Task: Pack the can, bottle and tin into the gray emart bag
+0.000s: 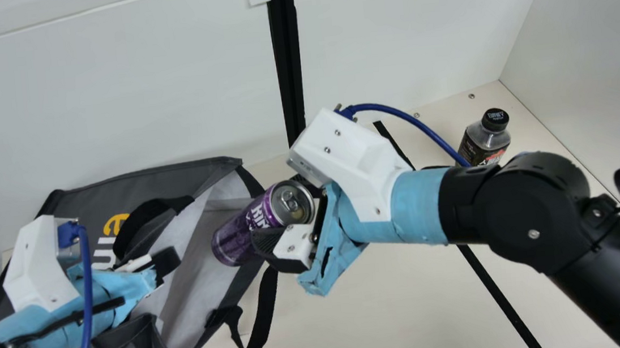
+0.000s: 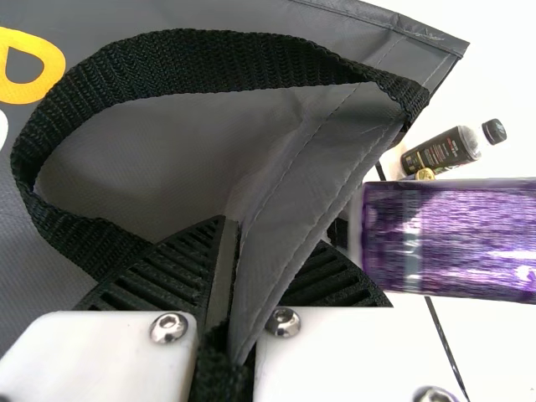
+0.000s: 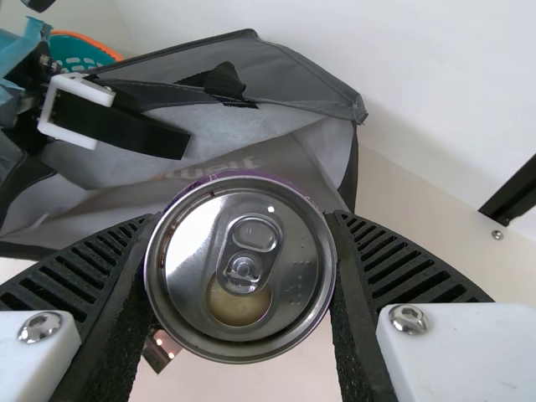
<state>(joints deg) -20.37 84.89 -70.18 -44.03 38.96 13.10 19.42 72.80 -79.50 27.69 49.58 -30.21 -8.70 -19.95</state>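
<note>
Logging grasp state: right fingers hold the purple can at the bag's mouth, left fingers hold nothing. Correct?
No, the left fingers hold the gray bag's edge, per the left wrist view. The right fingers do hold the purple can at the bag's mouth.

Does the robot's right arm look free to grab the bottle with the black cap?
Probably not: its right gripper is closed on the purple can by the gray bag. It would likely need to let go before taking the bottle.

Teal, orange-rimmed basket [image 3: 84, 52] near one pale wall [image 1: 108, 91], black post [image 1: 287, 57] upright against the wall, dark strip [image 1: 495, 292] running across the cream table [image 1: 414, 312]
</note>
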